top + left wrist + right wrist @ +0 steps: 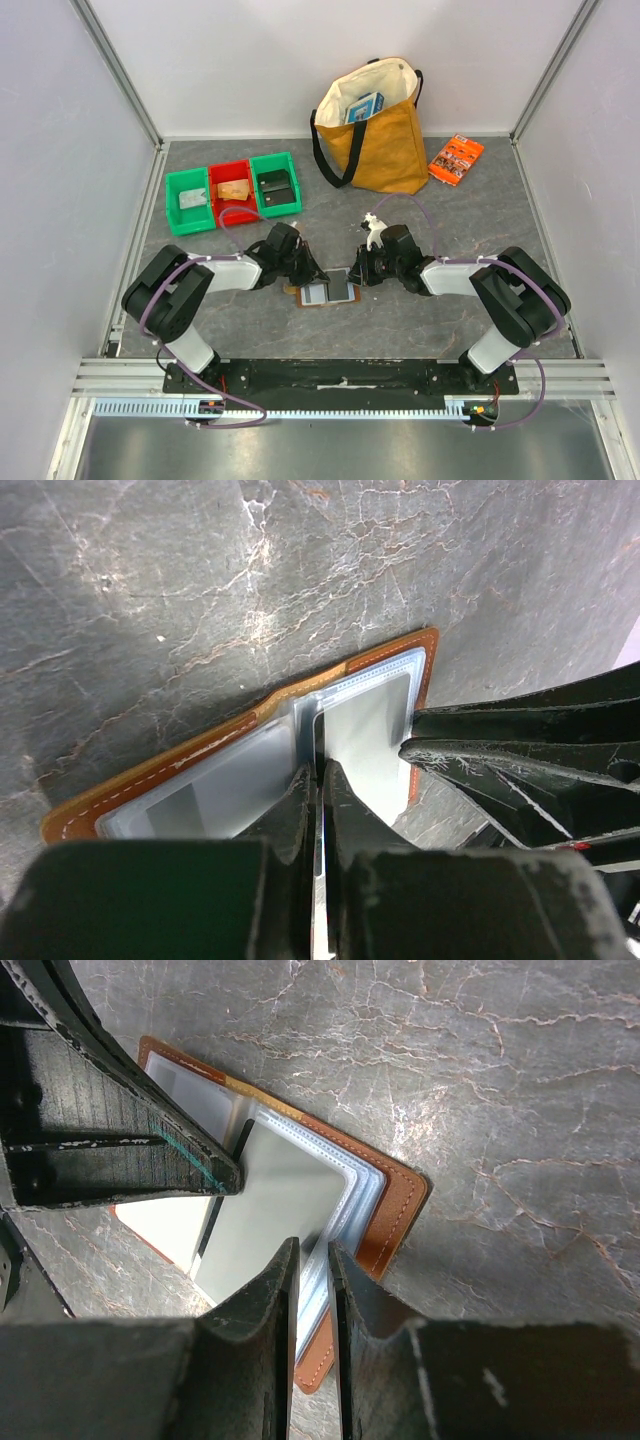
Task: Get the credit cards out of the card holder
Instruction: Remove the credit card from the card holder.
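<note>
Cards (280, 1200) look light, stiff and slick inside clear, floppy pockets (365, 1185) of the card holder (325, 292), open at table (450, 200) centre. Left gripper (320, 775) pinches an upright pocket leaf; right gripper (313, 1250) is part open at the right pocket edges. Best hold: a card's exposed short edge

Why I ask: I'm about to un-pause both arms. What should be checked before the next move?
1. The card holder lies open on the table: ok.
2. The left gripper is shut on a thin pale sheet at the holder: ok.
3. The right gripper is part open at the edge of the clear sleeves: ok.
4. The pinched sheet is a card, not a sleeve: cannot tell.
5. The credit cards are out of the holder: not ok, none seen outside it.
6. The two grippers are apart: ok, though close.
</note>
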Action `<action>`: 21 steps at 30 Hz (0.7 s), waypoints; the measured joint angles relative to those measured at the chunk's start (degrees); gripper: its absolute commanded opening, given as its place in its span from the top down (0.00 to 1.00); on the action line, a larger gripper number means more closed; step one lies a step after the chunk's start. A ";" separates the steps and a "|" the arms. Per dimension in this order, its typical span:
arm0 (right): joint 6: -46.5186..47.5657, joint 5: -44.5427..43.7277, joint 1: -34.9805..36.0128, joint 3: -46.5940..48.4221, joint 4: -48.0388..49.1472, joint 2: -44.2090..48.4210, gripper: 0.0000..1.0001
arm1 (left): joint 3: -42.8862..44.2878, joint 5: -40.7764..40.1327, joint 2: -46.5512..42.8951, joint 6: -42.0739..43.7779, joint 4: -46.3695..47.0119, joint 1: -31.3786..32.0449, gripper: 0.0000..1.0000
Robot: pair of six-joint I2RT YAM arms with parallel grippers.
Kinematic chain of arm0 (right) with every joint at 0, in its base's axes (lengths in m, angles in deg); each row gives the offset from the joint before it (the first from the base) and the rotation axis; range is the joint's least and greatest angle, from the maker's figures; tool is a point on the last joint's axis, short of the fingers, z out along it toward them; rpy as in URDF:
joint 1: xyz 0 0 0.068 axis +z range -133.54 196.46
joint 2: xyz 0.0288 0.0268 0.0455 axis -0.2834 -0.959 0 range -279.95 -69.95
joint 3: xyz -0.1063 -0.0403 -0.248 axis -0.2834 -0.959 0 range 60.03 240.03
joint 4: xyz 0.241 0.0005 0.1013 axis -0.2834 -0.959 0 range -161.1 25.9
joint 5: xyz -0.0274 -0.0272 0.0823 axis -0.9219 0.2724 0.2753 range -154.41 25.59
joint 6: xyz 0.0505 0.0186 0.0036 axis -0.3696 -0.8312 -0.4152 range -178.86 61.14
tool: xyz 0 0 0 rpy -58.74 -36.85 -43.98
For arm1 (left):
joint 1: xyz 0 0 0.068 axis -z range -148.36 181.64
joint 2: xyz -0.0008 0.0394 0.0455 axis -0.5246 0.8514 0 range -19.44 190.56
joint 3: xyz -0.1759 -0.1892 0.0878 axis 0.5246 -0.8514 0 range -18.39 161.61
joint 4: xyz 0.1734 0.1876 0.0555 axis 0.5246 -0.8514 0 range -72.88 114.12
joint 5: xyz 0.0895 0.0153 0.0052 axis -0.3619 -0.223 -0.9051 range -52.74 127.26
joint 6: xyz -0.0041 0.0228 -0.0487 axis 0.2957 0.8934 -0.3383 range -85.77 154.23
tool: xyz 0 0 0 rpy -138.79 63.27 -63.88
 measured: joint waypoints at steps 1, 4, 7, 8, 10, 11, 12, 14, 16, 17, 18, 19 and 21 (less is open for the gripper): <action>0.00 0.00 -0.02 0.00 0.00 0.00 0.76 | -0.33 0.02 -0.09 -0.22 0.52 -0.02 0.98; 0.00 0.09 -0.04 0.00 -0.02 0.00 0.75 | -1.53 0.31 -0.39 -0.98 2.27 -0.09 0.98; 0.00 0.20 -0.07 0.00 0.02 -0.13 0.76 | -2.34 0.83 -0.79 -1.51 3.19 -0.22 0.98; 0.00 0.33 -0.09 0.00 0.09 -0.17 0.76 | -2.64 0.98 -1.03 -1.60 3.39 -0.31 0.98; 0.00 0.59 -0.13 0.00 0.22 -0.31 0.76 | -3.30 1.11 -1.66 -1.77 3.50 -0.33 0.98; 0.00 0.70 -0.13 0.00 0.24 -0.31 0.76 | -3.56 1.14 -1.90 -1.79 3.56 -0.33 0.98; 0.00 0.83 -0.13 0.00 0.22 -0.31 0.76 | -3.82 1.18 -2.14 -1.84 3.63 -0.33 0.98; 0.00 1.03 -0.11 0.00 0.07 -0.13 0.76 | -4.00 1.38 -2.25 -1.95 3.72 -0.33 0.98; 0.00 1.03 -0.07 0.00 -1.07 0.59 0.75 | -4.13 1.53 -2.25 -1.99 3.85 -0.33 0.98; 0.00 1.03 0.02 0.00 -1.92 1.16 0.75 | -4.24 1.60 -2.25 -2.01 3.98 -0.33 0.98; 0.00 1.01 0.02 0.00 -2.56 1.68 0.76 | -4.33 1.62 -2.25 -2.01 4.11 -0.33 0.98; 0.00 1.01 0.02 0.00 -3.50 2.47 0.76 | -4.46 1.62 -2.25 -2.01 4.26 -0.33 0.98; -0.02 1.07 0.02 0.00 -4.11 4.00 0.76 | -4.59 1.60 -2.27 -2.01 4.50 -0.33 0.98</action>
